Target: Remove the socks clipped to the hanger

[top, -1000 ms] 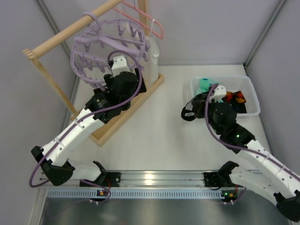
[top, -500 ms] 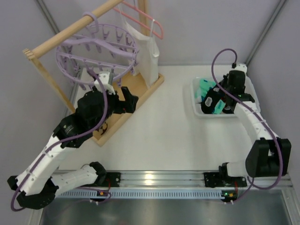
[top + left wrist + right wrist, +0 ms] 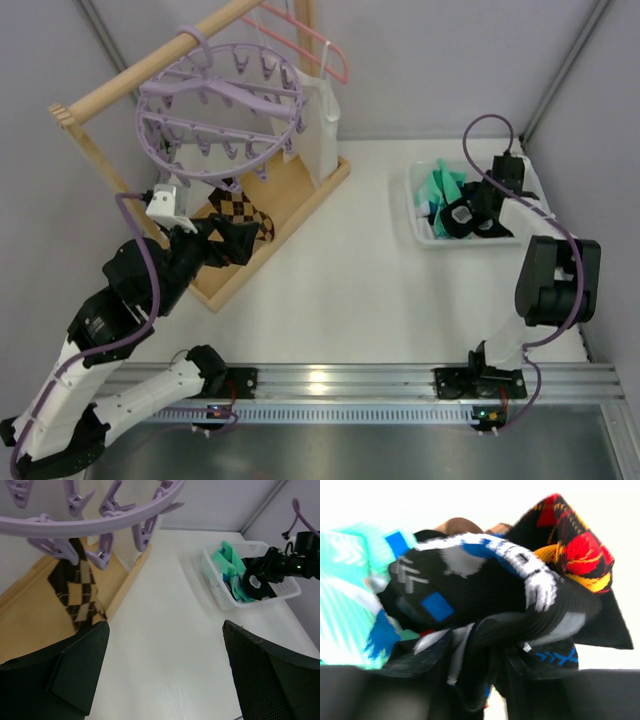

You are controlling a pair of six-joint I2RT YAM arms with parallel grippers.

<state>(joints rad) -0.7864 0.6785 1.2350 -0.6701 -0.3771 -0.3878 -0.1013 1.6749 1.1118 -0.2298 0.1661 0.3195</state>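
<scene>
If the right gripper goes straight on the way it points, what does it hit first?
Most likely the black sock with white and blue marks, lying close before the right gripper; how close is hard to tell.

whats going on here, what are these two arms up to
The arms are clearing socks off the round lavender hanger into the white basket. The left gripper, wide open, sits close to a brown checked sock that hangs from one of the clips, the only sock visible on the hanger. The right gripper is down in the basket among mint-green socks and a black sock; whether it grips one is unclear.
</scene>
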